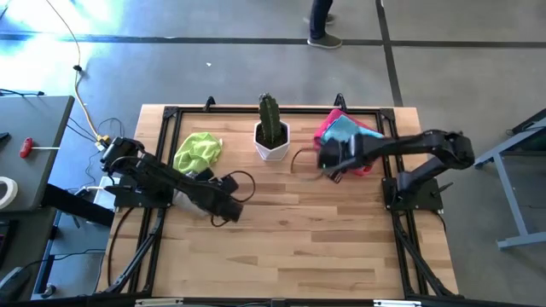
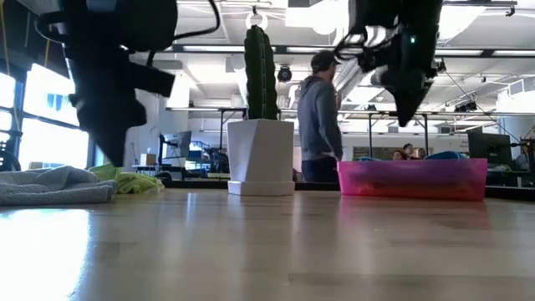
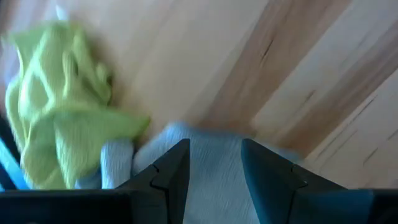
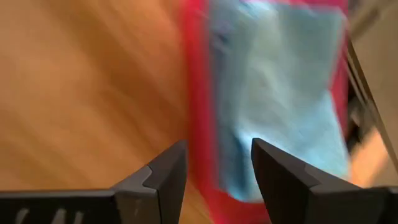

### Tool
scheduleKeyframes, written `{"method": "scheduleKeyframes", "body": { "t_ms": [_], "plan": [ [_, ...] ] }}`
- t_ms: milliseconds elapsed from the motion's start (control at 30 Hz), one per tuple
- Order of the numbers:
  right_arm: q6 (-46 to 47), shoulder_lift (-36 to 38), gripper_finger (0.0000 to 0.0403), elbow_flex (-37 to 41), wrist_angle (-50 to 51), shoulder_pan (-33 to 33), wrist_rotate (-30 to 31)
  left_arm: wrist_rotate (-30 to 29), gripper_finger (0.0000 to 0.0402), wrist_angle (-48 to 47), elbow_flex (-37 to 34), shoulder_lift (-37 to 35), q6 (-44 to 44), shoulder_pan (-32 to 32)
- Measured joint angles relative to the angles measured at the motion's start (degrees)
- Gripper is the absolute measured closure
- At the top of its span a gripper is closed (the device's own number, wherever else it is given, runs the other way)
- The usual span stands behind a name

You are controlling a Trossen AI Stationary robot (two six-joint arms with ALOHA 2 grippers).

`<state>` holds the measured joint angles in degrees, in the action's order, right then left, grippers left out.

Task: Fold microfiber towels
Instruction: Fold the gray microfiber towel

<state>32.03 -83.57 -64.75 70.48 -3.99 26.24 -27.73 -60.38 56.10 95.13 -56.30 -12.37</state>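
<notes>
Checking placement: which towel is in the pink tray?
The light blue towel lies in the pink tray; the lime green and grey ones are on the table.

Setting: robotics lab or workshop inside a large open industrial hall.
Floor: polished grey concrete (image 1: 213,68) with dark joint lines, seen from above around the rig.
Work station: wooden table (image 1: 290,239) edged by a black metal frame (image 1: 162,119), with two dark robot arms bolted on.
Cabling: yellow and black cables (image 1: 81,102) run loose from the floor to the table's left side.
Side bench: dark bench (image 1: 34,145) at left carrying a red-handled tool (image 1: 26,147) and a tape roll (image 1: 7,192).
Ceiling: exposed white beams and strip lighting (image 2: 209,63) in the low view.
Background: monitors and desks (image 2: 184,146) along large windows.
Occupancy: a person (image 2: 318,117) stands behind the table.
</notes>
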Motion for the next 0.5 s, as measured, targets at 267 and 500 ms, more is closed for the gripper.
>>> {"method": "scheduleKeyframes", "body": {
  "t_ms": [267, 500],
  "plan": [
    [-1.4, 0.0, 0.0231, 0.0, -15.2, 15.9, 0.6, 2.1, 0.0266, -5.6, 0.0, 0.8, -6.6, -0.9],
    [-8.2, 0.0, 0.0231, 0.0, -29.6, 26.9, 3.8, 4.3, 0.0266, -3.6, -2.7, 4.9, -11.1, -0.9]
  ]
}}
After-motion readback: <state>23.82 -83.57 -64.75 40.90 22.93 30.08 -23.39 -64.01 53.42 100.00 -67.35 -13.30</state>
